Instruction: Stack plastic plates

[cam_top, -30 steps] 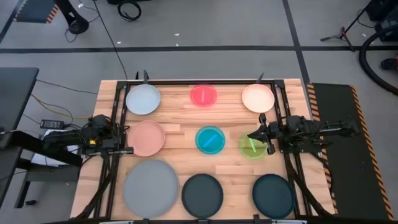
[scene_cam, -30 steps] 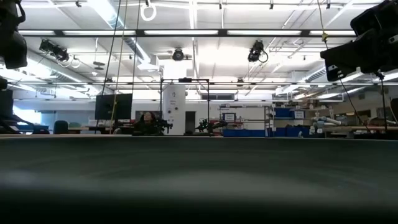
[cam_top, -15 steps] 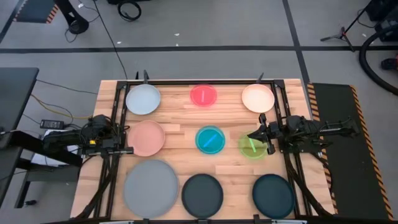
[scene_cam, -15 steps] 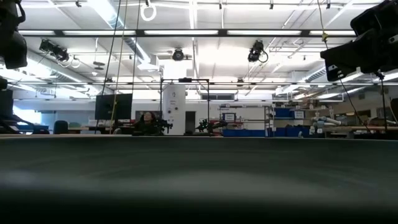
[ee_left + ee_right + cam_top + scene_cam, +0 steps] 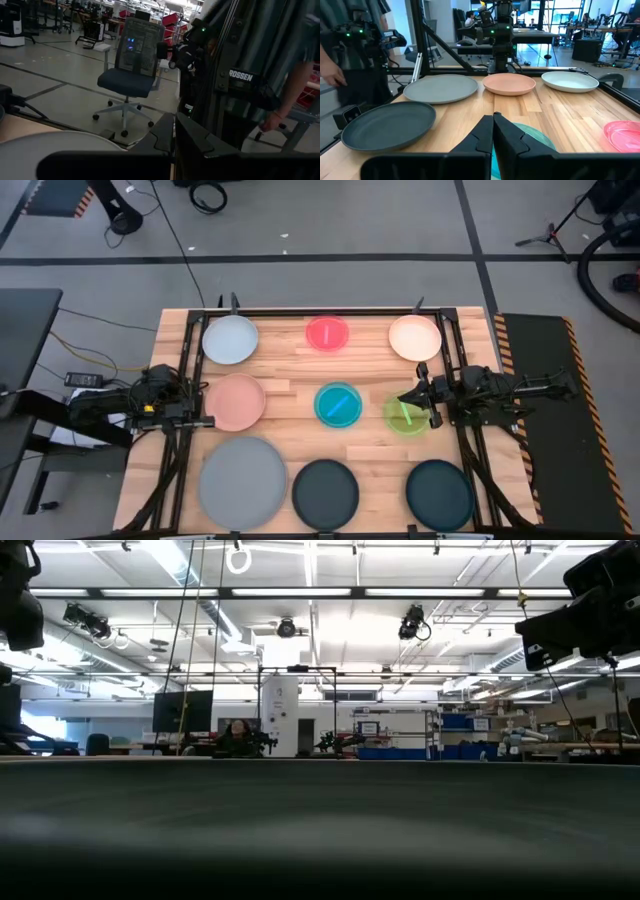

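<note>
In the high view nine plates lie flat and apart on the wooden table. Far row: pale blue-grey (image 5: 230, 340), red (image 5: 328, 333), cream (image 5: 415, 337). Middle row: salmon pink (image 5: 236, 402), cyan (image 5: 338, 404), lime green (image 5: 406, 416). Near row: large grey (image 5: 243, 482) and two dark teal (image 5: 325, 493) (image 5: 440, 493). My left gripper (image 5: 208, 421) is shut, just left of the salmon plate. My right gripper (image 5: 403, 401) is shut over the lime plate's far edge. Its wrist view shows the shut gripper (image 5: 493, 131) with the cyan plate (image 5: 535, 137) behind it.
Black rails (image 5: 187, 370) (image 5: 455, 370) run along the table's left and right sides, by the arm bases. A dark blurred surface (image 5: 320, 830) fills the low view's lower half. A person (image 5: 280, 75) stands beyond the table's near side. Bare wood lies between the plate rows.
</note>
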Available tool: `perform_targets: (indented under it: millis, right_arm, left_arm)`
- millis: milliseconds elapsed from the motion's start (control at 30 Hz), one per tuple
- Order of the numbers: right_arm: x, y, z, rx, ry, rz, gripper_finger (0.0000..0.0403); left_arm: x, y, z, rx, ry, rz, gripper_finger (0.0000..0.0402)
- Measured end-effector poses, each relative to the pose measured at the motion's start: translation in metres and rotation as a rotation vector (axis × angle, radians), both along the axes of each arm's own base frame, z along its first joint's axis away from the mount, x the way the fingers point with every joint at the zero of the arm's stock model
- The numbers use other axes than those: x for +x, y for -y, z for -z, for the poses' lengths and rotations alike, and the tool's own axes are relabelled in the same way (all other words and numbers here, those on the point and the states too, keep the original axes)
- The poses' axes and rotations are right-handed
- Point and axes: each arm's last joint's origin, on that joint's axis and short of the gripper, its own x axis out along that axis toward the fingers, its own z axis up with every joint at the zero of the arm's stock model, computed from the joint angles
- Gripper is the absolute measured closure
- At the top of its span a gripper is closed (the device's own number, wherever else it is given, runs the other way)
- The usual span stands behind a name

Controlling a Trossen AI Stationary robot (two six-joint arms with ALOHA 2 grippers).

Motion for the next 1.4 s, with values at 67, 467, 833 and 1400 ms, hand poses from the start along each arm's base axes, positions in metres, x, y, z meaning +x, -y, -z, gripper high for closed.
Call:
perform_targets:
  millis: [67,467,833,1400]
  right_arm:
    - [0.0000,0.0000,0.0000,0.000,0.000,0.000,0.0385]
    - [0.0000,0.0000,0.0000,0.000,0.000,0.000,0.0385]
    - [0.0000,0.0000,0.0000,0.000,0.000,0.000,0.0385]
    - [0.0001,0.0025,-0.0001,-0.084,0.010,0.035,0.0385]
  left_arm:
    - [0.0000,0.0000,0.0000,0.000,0.001,0.000,0.0375]
    - [0.0000,0.0000,0.0000,0.000,0.000,0.000,0.0375]
    - [0.0000,0.0000,0.0000,0.000,0.000,0.000,0.0375]
    - [0.0072,-0.0023,-0.0030,-0.032,0.178,-0.274,0.0375]
